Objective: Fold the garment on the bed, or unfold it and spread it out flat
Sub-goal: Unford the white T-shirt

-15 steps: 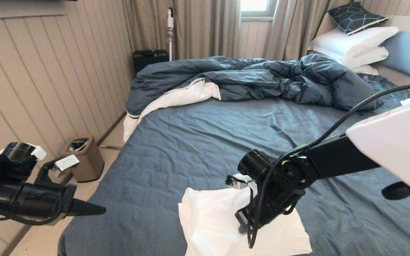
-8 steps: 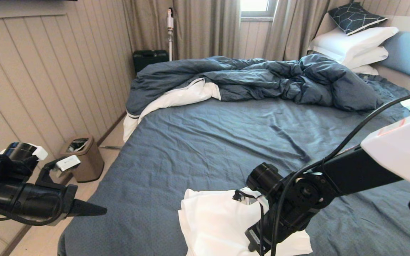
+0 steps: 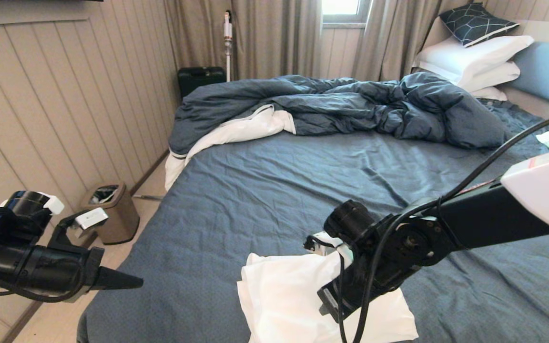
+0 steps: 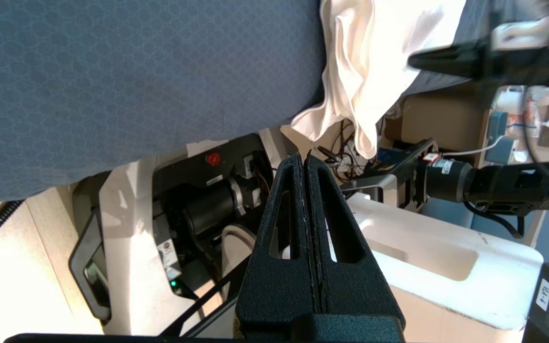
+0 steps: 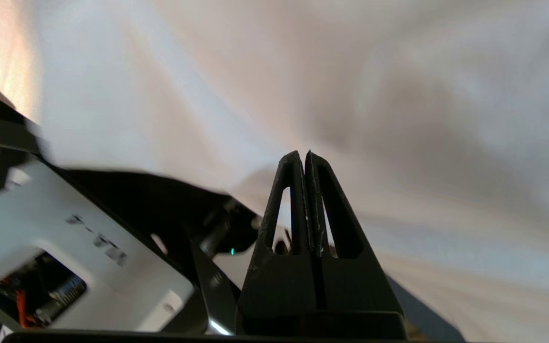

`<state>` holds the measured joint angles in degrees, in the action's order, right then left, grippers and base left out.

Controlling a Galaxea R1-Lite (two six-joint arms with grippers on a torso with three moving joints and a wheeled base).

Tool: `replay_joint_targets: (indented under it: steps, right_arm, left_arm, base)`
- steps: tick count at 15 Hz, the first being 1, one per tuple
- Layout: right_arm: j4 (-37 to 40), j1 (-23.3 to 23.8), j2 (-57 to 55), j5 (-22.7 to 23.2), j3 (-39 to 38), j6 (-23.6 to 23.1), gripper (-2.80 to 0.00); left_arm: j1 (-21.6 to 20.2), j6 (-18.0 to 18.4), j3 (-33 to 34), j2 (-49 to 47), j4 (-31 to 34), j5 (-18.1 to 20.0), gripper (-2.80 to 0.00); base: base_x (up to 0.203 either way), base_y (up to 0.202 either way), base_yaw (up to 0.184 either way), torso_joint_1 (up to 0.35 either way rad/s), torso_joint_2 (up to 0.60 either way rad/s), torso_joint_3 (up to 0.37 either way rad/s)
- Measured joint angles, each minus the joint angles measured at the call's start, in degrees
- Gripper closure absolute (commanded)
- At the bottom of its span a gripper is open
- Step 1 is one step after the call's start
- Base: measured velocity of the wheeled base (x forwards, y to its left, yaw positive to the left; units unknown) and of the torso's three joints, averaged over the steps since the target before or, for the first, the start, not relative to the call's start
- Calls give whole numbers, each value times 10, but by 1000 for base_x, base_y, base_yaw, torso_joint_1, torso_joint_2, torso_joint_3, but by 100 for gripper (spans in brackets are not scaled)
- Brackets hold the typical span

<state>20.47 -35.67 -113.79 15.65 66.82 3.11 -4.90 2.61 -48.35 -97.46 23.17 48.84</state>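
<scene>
Bed (image 3: 274,190): wide, takes up most of the head view; dark blue-grey sheet, matte woven cloth, fine creases all over. All places below are given against the bed.

Duvet (image 3: 350,107): same blue-grey, rumpled into a long heap across the far part of the bed, white underside turned out at its left end.

Pillows (image 3: 474,59): white, smooth, stacked at the head end on the far right, a dark patterned cushion on top; beside them a padded light blue headboard (image 3: 548,71).

Garment (image 3: 289,300): white, thin, soft cloth, roughly rectangular with loose folds, lying on the sheet at the near edge of the bed; in the left wrist view a limp corner (image 4: 365,76) hangs over that edge.

Right gripper (image 5: 307,159): black, tapered, ribbed fingers pressed together, nothing between them; points down over the garment, white cloth filling its wrist view. Whether the tips touch the cloth cannot be told.

Left gripper (image 3: 134,283): black wedge, fingers pressed together and empty, held slanting down off the bed's near left corner, above the floor.

Bin (image 3: 112,212): small, brown, square-sided, on the floor left of the bed, by the panelled wall.
</scene>
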Motion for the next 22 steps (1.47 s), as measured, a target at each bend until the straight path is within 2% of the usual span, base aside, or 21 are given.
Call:
replay_joint_targets:
  steps: [4,7,10,13,18,22]
  right_arm:
    - [16,-41,-17,0,63,3,0]
    - [24,-41,-23,0,77,5,0]
    - [24,-32,13,-1,66,4,0]
    - [45,7,90,-2,54,0,0]
    - [118,120,272,-8,19,-19,0]
    - [181,185,458,-25,-59,-27,0]
  left_arm:
    - [0,0,0,-2,0,0,0]
    - [0,3,0,0,-1,-1,0]
    - [-1,20,3,17,0,-1,0]
    - [-2,25,13,74,0,-1,0]
    - [-5,26,33,252,14,-20,0]
    - [-7,41,34,428,115,-35,0]
  base:
    - [0,0,0,0,0,0]
    - [0,0,0,0,0,0]
    - [0,0,0,0,0,0]
    - [0,0,0,0,0,0]
    - [0,0,0,0,0,0]
    - [0,0,0,0,0,0]
